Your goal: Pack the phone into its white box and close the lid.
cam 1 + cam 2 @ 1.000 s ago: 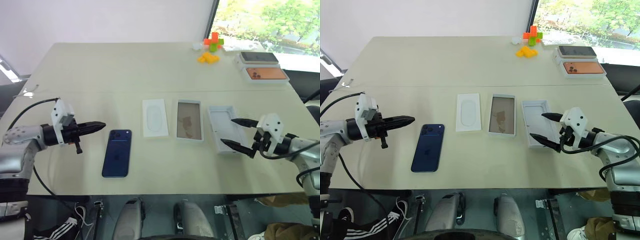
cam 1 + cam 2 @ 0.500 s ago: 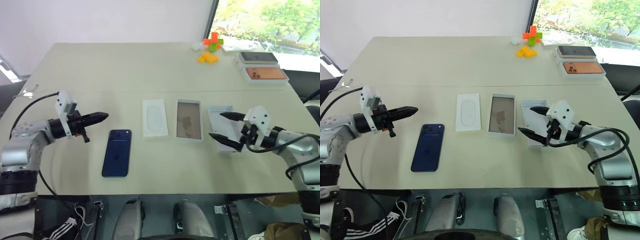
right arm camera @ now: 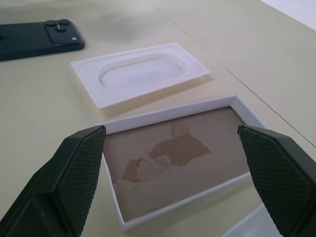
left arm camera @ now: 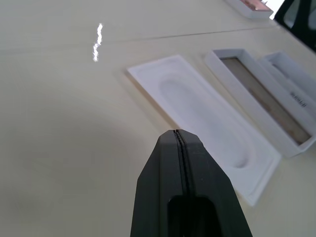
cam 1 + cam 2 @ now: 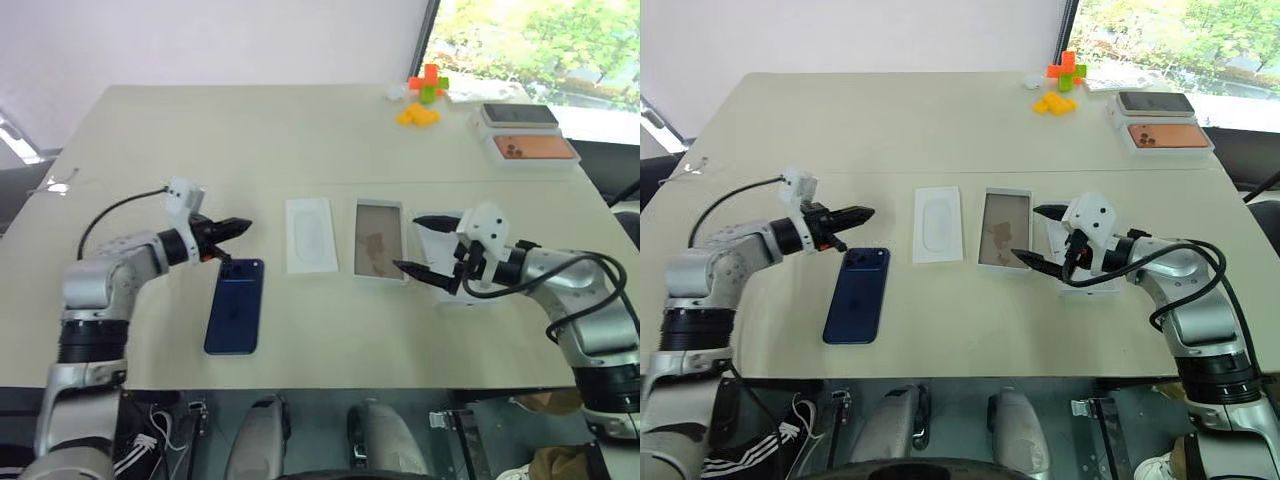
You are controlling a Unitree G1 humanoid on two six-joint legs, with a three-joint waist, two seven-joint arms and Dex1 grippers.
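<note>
As they lie near the worktop's front edge:
Left tool (image 5: 240, 224): fingers pressed together, tip just above the phone's far end.
Phone (image 5: 234, 306): flat, back up.
White box (image 5: 379, 240): open, brown-lined.
Right tool (image 5: 419, 243): fingers wide apart, empty, over the box's right rim.

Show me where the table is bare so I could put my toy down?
Bare: the wide table stretch behind the white insert, and the front strip before the phone. Crowded: the middle row, and the far right corner with colored blocks.
</note>
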